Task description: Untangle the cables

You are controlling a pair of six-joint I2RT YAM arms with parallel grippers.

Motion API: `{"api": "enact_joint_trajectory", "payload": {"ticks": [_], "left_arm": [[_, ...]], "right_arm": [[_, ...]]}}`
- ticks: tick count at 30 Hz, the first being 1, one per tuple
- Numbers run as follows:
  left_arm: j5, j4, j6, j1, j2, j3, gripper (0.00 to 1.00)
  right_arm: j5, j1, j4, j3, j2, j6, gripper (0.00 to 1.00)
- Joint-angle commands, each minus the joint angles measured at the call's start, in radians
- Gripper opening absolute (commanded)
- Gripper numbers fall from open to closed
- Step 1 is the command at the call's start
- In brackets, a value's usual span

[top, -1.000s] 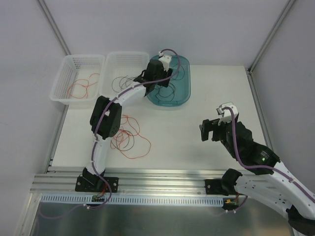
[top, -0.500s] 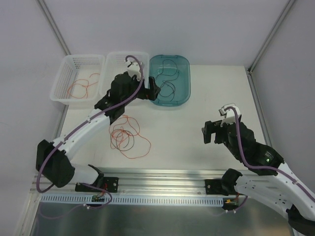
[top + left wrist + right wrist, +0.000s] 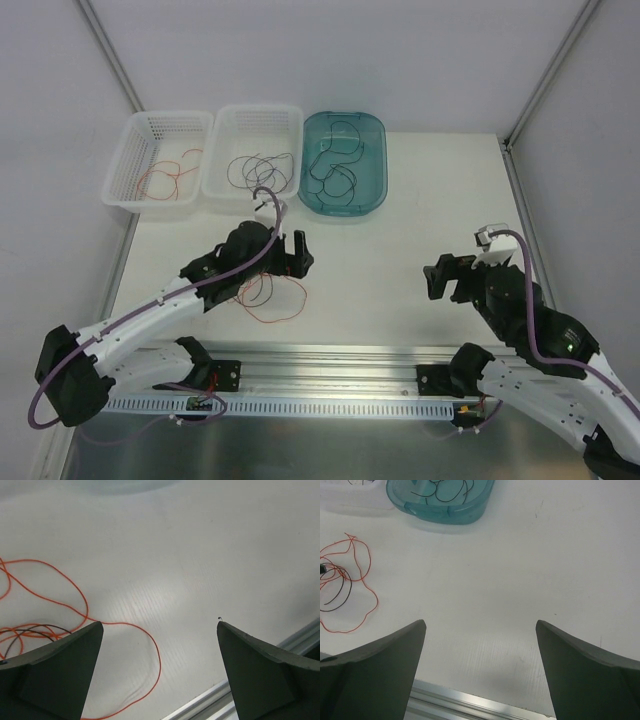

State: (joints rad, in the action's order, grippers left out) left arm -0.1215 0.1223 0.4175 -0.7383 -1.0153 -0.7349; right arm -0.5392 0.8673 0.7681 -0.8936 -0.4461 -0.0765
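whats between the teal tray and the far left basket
In the top view, another white basket sits between them, with thin black cables lying loose inside it.

The right gripper (image 3: pixel 480 625) stands wide apart, empty, over the white table (image 3: pixel 545 555). Red-orange and black cables (image 3: pixel 347 580) lie tangled at left; more black cables (image 3: pixel 451 495) curl in the teal tray (image 3: pixel 445 514).

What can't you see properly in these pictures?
- Top view: left gripper covers part of the tangled wires.
- Left wrist view: those wires run off the left edge.
- Right wrist view: teal tray is cut off by the top edge.
- All views: wires too thin to count.
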Motion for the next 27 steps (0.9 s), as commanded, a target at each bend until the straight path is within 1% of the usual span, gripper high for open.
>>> {"api": "enact_joint_trajectory", "payload": {"ticks": [1,4,8,9,11,12,13,14,15,16,17,18,21,22,24,27], "left_arm": [[-0.027,0.059,0.07,-0.068,-0.031,0.046,0.99],[-0.036,0.08,0.102,-0.133,-0.093,0.058,0.99],[-0.059,0.112,0.138,-0.202,-0.206,0.04,0.93],[-0.082,0.12,0.142,-0.211,-0.224,0.026,0.89],[-0.104,0.134,0.144,-0.231,-0.27,0.014,0.84],[-0.11,0.134,0.145,-0.243,-0.284,0.003,0.79],[-0.11,0.134,0.148,-0.246,-0.311,-0.003,0.75],[-0.115,0.137,0.149,-0.253,-0.328,-0.011,0.73],[-0.121,0.138,0.147,-0.26,-0.344,-0.024,0.67],[-0.122,0.142,0.152,-0.263,-0.38,-0.032,0.66],[-0.121,0.143,0.153,-0.266,-0.399,-0.038,0.61],[-0.121,0.146,0.156,-0.276,-0.435,-0.055,0.59],[-0.122,0.158,0.155,-0.289,-0.485,-0.089,0.35],[-0.116,0.163,0.153,-0.295,-0.509,-0.098,0.19],[-0.119,0.181,0.15,-0.303,-0.522,-0.121,0.01],[-0.129,0.198,0.139,-0.314,-0.487,-0.147,0.0]], "right_arm": [[-0.027,-0.005,0.013,0.019,0.012,-0.048,0.97],[-0.028,-0.004,0.013,0.022,0.003,-0.055,0.97],[-0.015,-0.002,0.002,0.022,-0.019,-0.062,0.97],[-0.007,-0.004,-0.003,0.021,-0.031,-0.062,0.97],[0.005,-0.002,-0.007,0.021,-0.039,-0.062,0.97],[0.008,-0.004,-0.009,0.019,-0.045,-0.065,0.97],[0.007,-0.002,-0.007,0.021,-0.046,-0.066,0.97],[0.007,-0.004,-0.009,0.025,-0.048,-0.065,0.97],[0.007,-0.002,-0.009,0.025,-0.048,-0.066,0.97],[0.008,-0.004,-0.01,0.027,-0.048,-0.066,0.97],[0.007,-0.004,-0.013,0.03,-0.045,-0.068,0.97],[0.007,-0.002,-0.015,0.031,-0.046,-0.068,0.97],[0.007,-0.004,-0.013,0.03,-0.048,-0.063,0.97],[0.004,-0.004,-0.012,0.03,-0.051,-0.06,0.97],[-0.001,-0.004,-0.009,0.032,-0.049,-0.059,0.97],[-0.005,-0.002,-0.007,0.03,-0.049,-0.054,0.97]]}}
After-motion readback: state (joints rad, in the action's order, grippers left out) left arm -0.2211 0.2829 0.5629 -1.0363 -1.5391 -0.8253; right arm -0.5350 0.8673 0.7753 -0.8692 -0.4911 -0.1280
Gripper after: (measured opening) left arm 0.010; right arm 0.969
